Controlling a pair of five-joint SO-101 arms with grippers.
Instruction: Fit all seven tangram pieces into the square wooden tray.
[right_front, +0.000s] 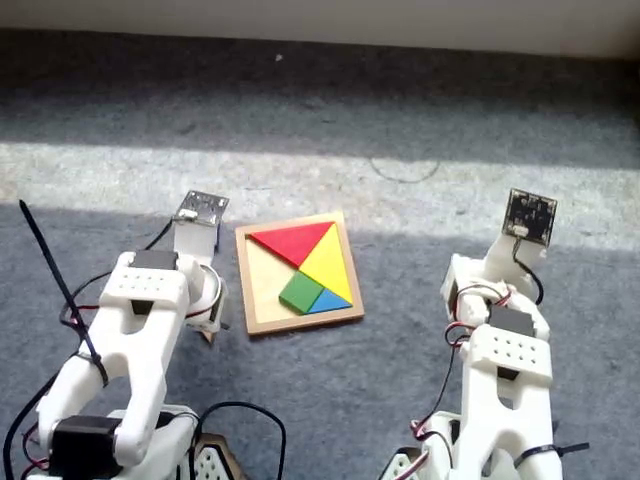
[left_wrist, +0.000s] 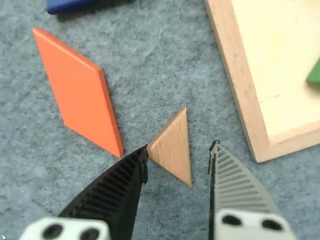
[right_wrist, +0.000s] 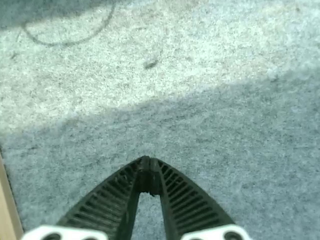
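Tray (right_front: 264, 285): 4 pieces (right_front: 296, 243) | outside: 3, orange parallelogram (left_wrist: 77, 90), wooden triangle (left_wrist: 172, 147), blue piece (left_wrist: 75, 5) | left gripper (left_wrist: 179, 148) spread | right gripper (right_wrist: 147, 161) pressed together

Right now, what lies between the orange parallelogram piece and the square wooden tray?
In the left wrist view, a small plain wooden triangle lies on the grey carpet between the orange parallelogram piece and the square wooden tray.

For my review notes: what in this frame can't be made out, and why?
High view: the left arm largely covers the orange parallelogram and wooden triangle beside the tray.
Left wrist view: the dark blue piece is cut off by the picture's edge; its shape is unclear.
Left wrist view: the green piece in the tray is cut off by an edge too.
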